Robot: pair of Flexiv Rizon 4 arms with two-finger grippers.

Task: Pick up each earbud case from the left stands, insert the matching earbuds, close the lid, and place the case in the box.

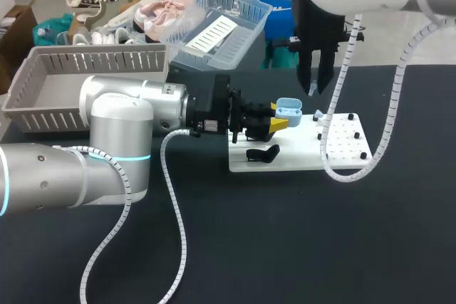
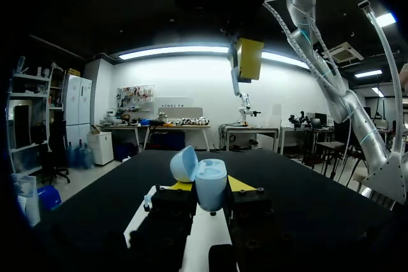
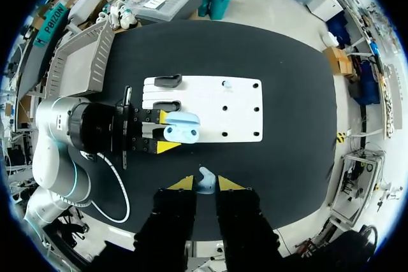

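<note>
The left pincer (image 1: 279,124) clamps the earbud case (image 1: 288,110) from both sides. The case is a smooth, rounded pale-blue shell with its lid hinged open, held above the flat white peg board (image 1: 299,153). Higher up, the right pincer (image 3: 205,183) pinches a small glossy earbud (image 3: 206,178) between its yellow tips. The board lies on a matte black bench (image 1: 285,233), and a slatted grey basket (image 1: 43,83) stands behind.

Black table (image 1: 285,247), a white pegged board (image 1: 299,160) near its middle, a grey slatted basket (image 1: 100,53) at its left rear
</note>
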